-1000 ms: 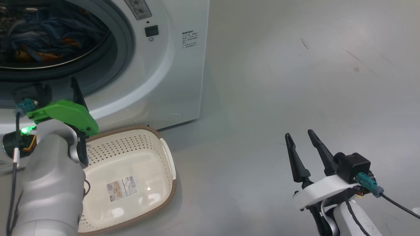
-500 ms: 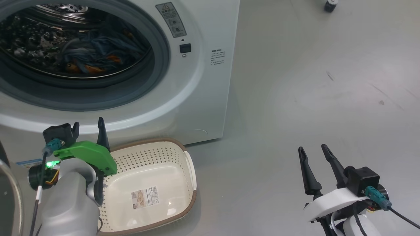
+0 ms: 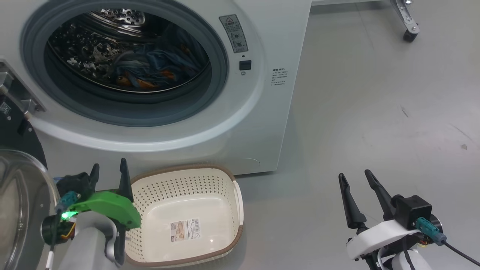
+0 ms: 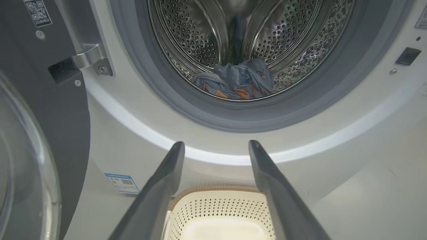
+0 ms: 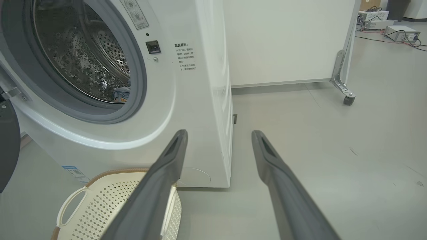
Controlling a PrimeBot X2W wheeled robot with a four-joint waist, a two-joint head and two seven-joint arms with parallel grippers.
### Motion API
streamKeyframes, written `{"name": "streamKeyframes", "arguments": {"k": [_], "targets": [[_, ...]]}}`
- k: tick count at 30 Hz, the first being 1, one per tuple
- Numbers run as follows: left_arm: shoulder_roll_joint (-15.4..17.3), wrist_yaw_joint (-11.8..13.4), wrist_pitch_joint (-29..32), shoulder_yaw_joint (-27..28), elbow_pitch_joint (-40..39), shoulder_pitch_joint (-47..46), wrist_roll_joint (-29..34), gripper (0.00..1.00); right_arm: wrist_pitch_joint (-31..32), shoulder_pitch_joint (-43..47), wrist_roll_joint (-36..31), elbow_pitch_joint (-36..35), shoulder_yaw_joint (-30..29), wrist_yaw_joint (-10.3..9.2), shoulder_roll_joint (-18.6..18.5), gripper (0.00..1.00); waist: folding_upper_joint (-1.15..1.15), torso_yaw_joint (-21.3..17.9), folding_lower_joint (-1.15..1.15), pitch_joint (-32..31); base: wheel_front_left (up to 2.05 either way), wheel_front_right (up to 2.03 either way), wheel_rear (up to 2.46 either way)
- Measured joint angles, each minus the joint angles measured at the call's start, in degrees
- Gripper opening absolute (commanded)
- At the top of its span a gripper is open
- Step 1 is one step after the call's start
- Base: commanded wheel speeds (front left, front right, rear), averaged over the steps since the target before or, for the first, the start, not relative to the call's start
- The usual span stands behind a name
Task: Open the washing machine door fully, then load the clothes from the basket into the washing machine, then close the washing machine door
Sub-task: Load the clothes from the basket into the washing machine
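Since the earlier picture the head camera has lifted, so that more of the washing machine (image 3: 262,123) comes into sight, and the left end effector (image 3: 110,163) has drawn back from the lower edge of the opening to a place just over the left side of the basket (image 3: 187,167). As I judge it, most of the task is already done. The washing machine door (image 3: 22,187) stands swung out at the robot's left, its glass bowl close beside the left arm. The clothes (image 3: 150,69) lie as a blue heap with orange spots at the bottom of the drum (image 4: 200,33). The basket stands on the floor (image 3: 375,112) directly before the machine, and it is empty; only its label sticker is seen on the bottom. What is left seems to be one step, to push the door closed. The left end effector has its two fingers spread wide; it holds nothing and touches nothing, and in its wrist view the fingers point at the white front under the gasket. The right end effector (image 3: 354,173) is also wide apart and empty, well apart from the machine over the bare floor. For the closing, the left arm is the nearer one to the door.
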Motion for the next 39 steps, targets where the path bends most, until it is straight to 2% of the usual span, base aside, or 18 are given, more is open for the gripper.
{"name": "streamKeyframes", "arguments": {"k": [11, 25, 39], "targets": [[0.1, 0.1, 0.0, -2.6, -9.6, 9.1, -1.1, 1.00, 0.0, 2.3, -0.2, 0.2, -0.6, 0.44, 0.0, 1.00, 0.00, 0.5, 0.00, -3.0, 0.00, 0.00, 0.00], [0.4, 2.3, 0.0, -2.3, -21.6, 19.7, -0.3, 1.00, 0.0, 4.2, -1.2, 0.1, -1.9, 0.51, 0.0, 1.00, 0.00, 1.0, 0.00, -5.8, 0.00, 0.00, 0.00], [0.8, 4.2, 0.0, -2.2, -28.6, 25.5, -0.1, 1.00, 0.0, 4.6, -1.2, -0.2, -1.9, 0.97, 0.0, 1.00, 0.00, 1.0, 0.00, -6.1, 0.00, 0.00, 0.00]]}}
